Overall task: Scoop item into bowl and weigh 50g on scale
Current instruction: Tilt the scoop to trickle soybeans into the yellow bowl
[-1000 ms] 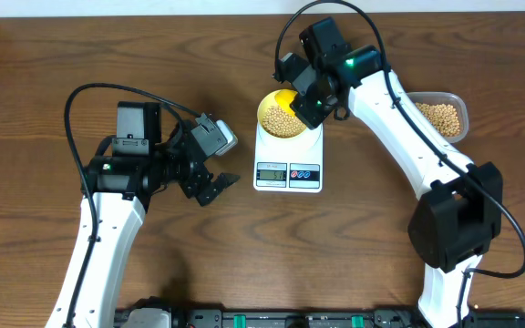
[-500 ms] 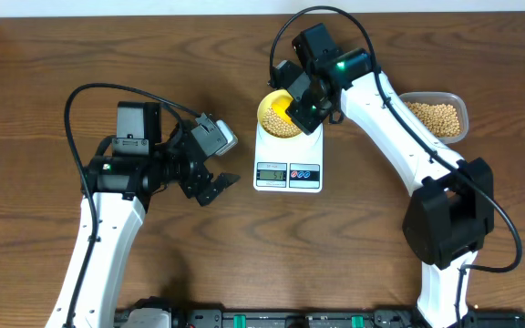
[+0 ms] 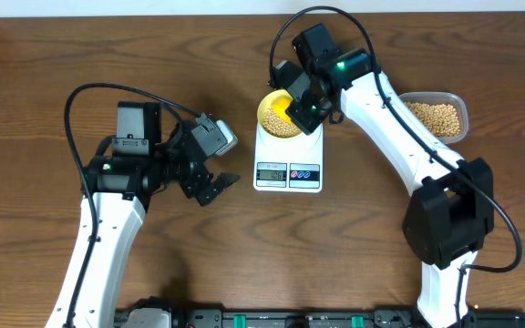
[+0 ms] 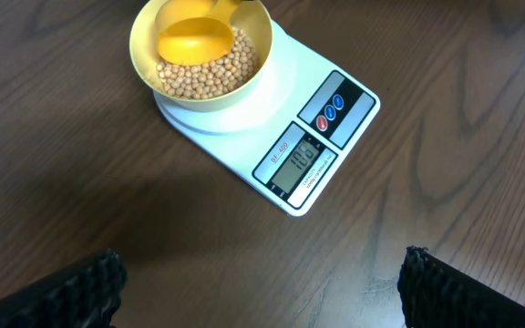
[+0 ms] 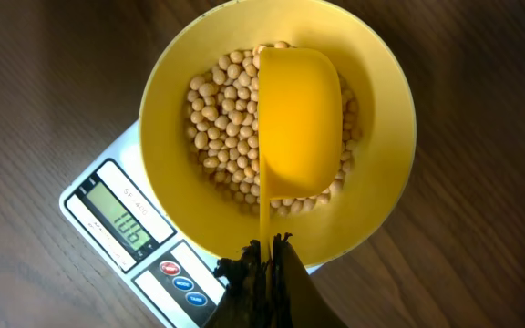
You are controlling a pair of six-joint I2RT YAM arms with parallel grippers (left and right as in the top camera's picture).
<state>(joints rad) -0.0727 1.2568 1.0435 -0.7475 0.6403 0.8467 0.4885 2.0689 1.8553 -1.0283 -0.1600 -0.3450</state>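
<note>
The pale-yellow bowl (image 3: 262, 114) (image 4: 199, 102) (image 5: 383, 182) stands on the white scale (image 3: 288, 185) (image 4: 354, 128) (image 5: 108, 187) and holds a layer of tan beans (image 3: 287, 127) (image 4: 203, 77) (image 5: 217, 137). My right gripper (image 3: 301, 105) (image 5: 264, 251) is shut on the thin handle of a yellow scoop (image 3: 279, 111) (image 4: 192, 41) (image 5: 299, 123). The scoop's head hangs inside the bowl just over the beans, and no beans show on it. The scale's display (image 5: 121, 223) is lit with digits. My left gripper (image 3: 215, 189) (image 4: 262, 273) hovers open over bare table, left of the scale.
A clear plastic tub (image 3: 466, 118) with more beans sits at the right, behind the right arm. Dark wooden table (image 3: 354, 237) lies all round the scale.
My right gripper has barely moved, staying over the bowl with the scoop. The left arm has not moved.
</note>
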